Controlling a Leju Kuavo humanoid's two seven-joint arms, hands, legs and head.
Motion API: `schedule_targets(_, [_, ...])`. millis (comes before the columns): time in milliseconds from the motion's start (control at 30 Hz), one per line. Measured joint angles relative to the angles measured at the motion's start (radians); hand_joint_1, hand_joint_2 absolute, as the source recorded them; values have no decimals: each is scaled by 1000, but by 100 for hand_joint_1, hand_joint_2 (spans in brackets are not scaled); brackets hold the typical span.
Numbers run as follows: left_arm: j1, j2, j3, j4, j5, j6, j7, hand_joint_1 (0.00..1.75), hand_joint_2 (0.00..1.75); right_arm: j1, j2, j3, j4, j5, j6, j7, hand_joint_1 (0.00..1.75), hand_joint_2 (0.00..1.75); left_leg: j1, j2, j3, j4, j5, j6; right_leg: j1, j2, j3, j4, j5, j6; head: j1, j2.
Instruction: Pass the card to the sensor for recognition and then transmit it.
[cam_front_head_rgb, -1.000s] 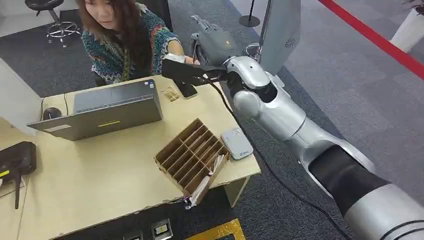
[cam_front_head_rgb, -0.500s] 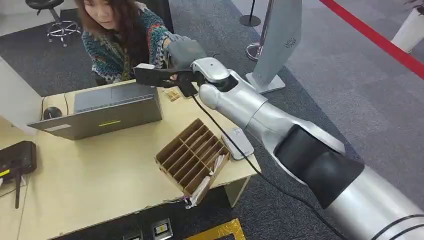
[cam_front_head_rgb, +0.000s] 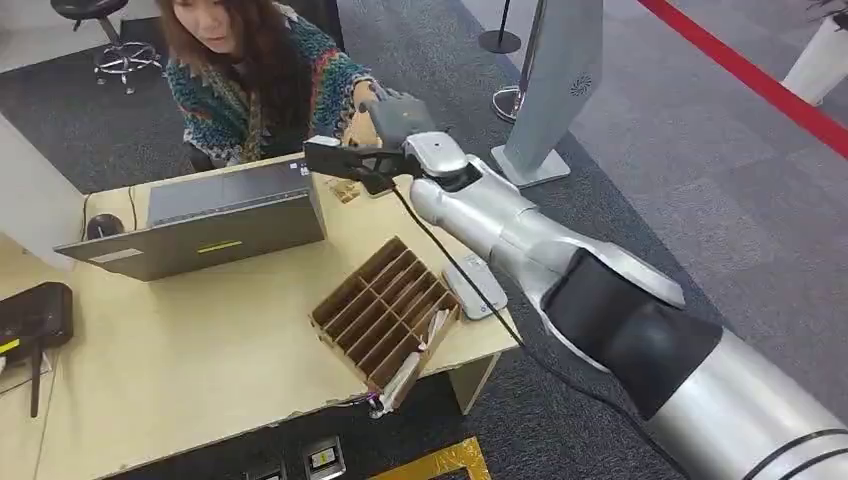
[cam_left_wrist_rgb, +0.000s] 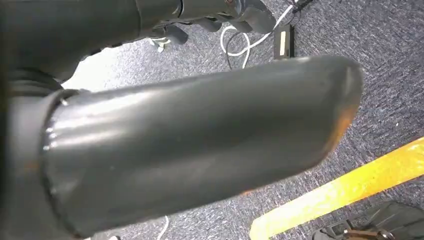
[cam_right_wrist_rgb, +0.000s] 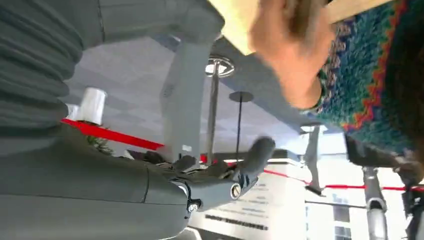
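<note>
From the laptop (cam_front_head_rgb: 215, 215) rightward, the right hand (cam_front_head_rgb: 395, 125) reaches over the table's (cam_front_head_rgb: 200, 350) far edge toward the person's hand (cam_front_head_rgb: 360, 100), its fingers held apart with no card visible, so handover looks done, while the white sensor (cam_front_head_rgb: 472, 285) lies untouched nearby.

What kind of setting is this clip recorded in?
Probably an indoor reception or check-in desk in an exhibition-style hall: a person sits behind a laptop at a pale table, with a red barrier belt above grey carpet.
</note>
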Motion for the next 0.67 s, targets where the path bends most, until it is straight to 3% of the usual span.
schedule_targets(167, [0, 3, 0, 0, 0, 0, 2, 0, 0, -19, -16, -4, 12, 15, -95, 13, 0, 175, 0, 1, 0, 0, 0, 0, 0, 2, -1, 0, 0, 0, 0, 0])
schedule_targets(367, [7, 4, 3, 0, 0, 12, 2, 0, 0, -48, -64, -36, -24, 117, -282, 66, 0, 175, 0, 1, 1, 0, 0, 0, 0, 2, 0, 0, 0, 0, 0, 0])
schedule_targets(467, [14, 4, 3, 0, 1, 22, 0, 0, 0, -46, -131, -79, -119, 302, -399, 126, 0, 175, 0, 1, 1, 1, 0, 0, -1, 1, 0, 0, 0, 0, 0, 0])
schedule_targets(667, [24, 13, 4, 2, 13, 39, -21, 0, 0, 34, -323, -247, -362, 602, -475, 124, 0, 175, 0, 0, 4, 1, -1, 1, -1, 1, 2, -3, 0, 0, 0, 0])
